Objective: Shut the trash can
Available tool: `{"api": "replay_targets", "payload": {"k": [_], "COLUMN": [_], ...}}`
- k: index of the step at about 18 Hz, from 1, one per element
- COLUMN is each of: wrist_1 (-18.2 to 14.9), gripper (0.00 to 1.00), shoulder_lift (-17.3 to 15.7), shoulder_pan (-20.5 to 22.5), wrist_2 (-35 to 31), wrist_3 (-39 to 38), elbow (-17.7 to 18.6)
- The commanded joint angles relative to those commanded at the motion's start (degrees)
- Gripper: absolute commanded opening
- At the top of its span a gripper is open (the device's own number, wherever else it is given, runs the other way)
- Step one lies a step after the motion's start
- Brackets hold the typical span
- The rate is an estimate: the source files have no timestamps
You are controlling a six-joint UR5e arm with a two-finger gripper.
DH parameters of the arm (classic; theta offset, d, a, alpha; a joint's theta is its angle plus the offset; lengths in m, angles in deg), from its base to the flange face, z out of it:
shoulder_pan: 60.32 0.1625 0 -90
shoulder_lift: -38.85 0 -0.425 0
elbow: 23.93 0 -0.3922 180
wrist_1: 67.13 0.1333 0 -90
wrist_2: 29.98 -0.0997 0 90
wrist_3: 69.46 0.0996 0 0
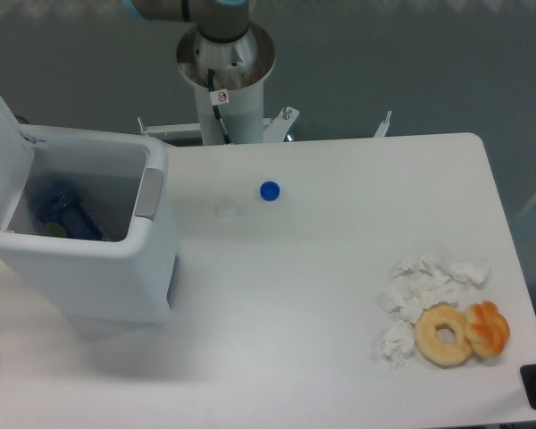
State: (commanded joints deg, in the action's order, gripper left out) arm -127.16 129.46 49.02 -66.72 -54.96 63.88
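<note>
The trash can (107, 268) is a large white boxy bin at the table's left side. It stands open. Its flat white lid (2, 147) is tipped up and back at the far left. A grey latch tab (148, 192) sits on the rim's right side. Inside the bin I see blue items (64, 214). Only the arm's base column (225, 80) shows at the top centre, behind the table. The gripper is out of view.
A blue bottle cap (269, 190) and a faint clear cap (225, 209) lie on the white table (339, 295) right of the bin. Crumpled white tissues (424, 290), a bagel (444, 334) and an orange pastry (488, 327) lie at the front right.
</note>
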Motion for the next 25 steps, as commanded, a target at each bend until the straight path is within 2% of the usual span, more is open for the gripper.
{"api": "replay_targets", "payload": {"k": [10,17,25], "wrist_1": [-0.4,-0.4,-0.3], "gripper": [1.0,1.0,1.0], "shoulder_lift": [-0.1,-2.7,-3.0], "shoulder_pan": [0.1,0.4,1.1], "wrist_2": [-4.7,-7.0,-16.3], "wrist_3": [-0.7,-0.5,-0.3], "elbow": [1.3,4.6,4.8]}}
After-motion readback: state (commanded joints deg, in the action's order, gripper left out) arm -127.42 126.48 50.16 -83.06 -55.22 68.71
